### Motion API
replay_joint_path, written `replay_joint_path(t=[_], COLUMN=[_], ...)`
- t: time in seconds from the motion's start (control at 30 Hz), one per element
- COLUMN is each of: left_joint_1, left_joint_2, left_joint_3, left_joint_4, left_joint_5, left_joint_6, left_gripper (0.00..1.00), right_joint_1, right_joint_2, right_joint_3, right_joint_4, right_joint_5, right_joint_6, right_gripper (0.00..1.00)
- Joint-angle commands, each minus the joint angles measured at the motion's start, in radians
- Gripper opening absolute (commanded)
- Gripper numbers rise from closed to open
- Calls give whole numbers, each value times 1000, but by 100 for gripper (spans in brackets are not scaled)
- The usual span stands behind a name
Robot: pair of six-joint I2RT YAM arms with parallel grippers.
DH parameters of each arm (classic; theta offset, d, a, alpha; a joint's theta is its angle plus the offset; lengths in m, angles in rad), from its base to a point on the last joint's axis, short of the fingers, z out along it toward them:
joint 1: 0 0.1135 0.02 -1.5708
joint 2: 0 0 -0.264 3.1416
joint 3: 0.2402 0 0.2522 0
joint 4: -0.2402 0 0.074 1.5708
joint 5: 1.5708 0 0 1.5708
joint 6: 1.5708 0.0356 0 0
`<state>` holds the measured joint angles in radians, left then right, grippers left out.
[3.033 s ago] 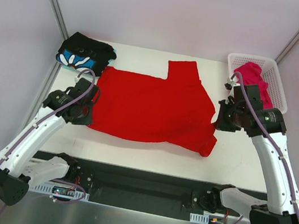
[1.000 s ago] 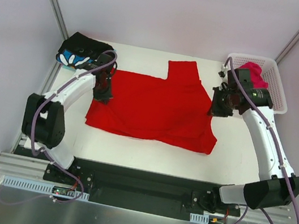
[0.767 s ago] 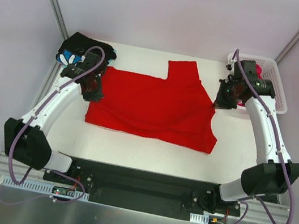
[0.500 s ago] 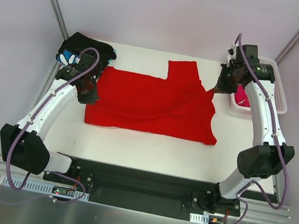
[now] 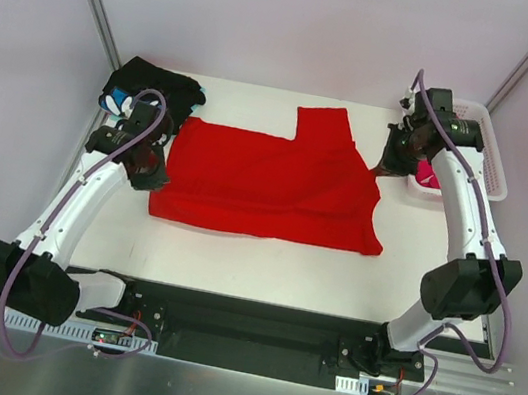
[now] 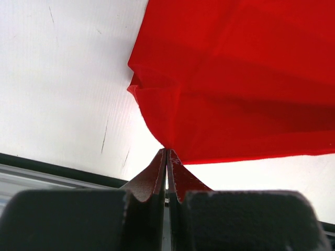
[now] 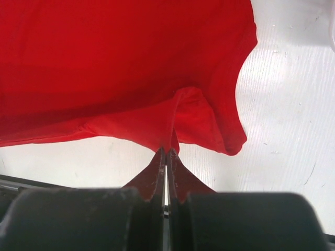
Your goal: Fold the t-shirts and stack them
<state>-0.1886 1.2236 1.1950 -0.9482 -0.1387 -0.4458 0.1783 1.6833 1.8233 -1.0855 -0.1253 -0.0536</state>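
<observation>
The bright red t-shirt (image 5: 267,178) lies spread across the middle of the table, one sleeve pointing to the far side. My left gripper (image 5: 152,179) is shut on its left edge; the left wrist view shows cloth (image 6: 235,78) pinched at the fingertips of the left gripper (image 6: 166,151). My right gripper (image 5: 387,167) is shut on the shirt's right edge near the basket, with the red cloth (image 7: 131,63) drawn up into a peak at the right gripper (image 7: 167,150). A black flower-print t-shirt (image 5: 149,87) lies bunched at the far left corner. A magenta-pink t-shirt (image 5: 428,175) sits in the basket, mostly hidden by my right arm.
The white lattice basket (image 5: 488,159) stands at the far right corner, close beside my right wrist. Grey walls enclose the table on three sides. A black rail (image 5: 242,331) runs along the near edge between the arm bases.
The left gripper has pulled farther back, the right gripper farther back toward the basket. The red shirt is drawn wider and its near hem lies straighter.
</observation>
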Motion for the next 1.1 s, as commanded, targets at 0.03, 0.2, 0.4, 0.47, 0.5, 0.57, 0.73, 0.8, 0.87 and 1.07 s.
replay_joint_path(t=[0.03,0.2,0.4,0.47,0.5,0.57,0.73,0.8,0.87,1.07], left_joint_1=[5,5,3,2,1,1,1,1,1,1], left_joint_2=[-52,-102,-205,-225,-243,-263,-317,-329,-337,-375], left_joint_3=[-21,-43,-80,-100,-107,-130,-158,-158,-161,-190], left_joint_4=[-41,-50,-64,-69,-70,-78,-96,-107,-113,-132], left_joint_5=[11,40,97,109,110,110,111,113,114,120], left_joint_6=[-22,-40,-80,-90,-96,-102,-108,-110,-111,-126], left_gripper=[0,0,0,0,0,0,0,0,0,0], right_joint_1=[-2,10,39,56,59,62,62,61,62,67], right_joint_2=[-154,-293,-534,-580,-617,-643,-682,-686,-695,-741], right_joint_3=[-24,-119,-289,-320,-332,-366,-395,-407,-421,-467], right_joint_4=[-24,-34,-34,-42,-47,-56,-71,-71,-70,-67], right_joint_5=[-8,-7,-11,4,9,22,44,39,36,33], right_joint_6=[9,35,101,109,113,115,104,107,110,127], right_gripper=[1,1,1,1,1,1,1,1,1,1])
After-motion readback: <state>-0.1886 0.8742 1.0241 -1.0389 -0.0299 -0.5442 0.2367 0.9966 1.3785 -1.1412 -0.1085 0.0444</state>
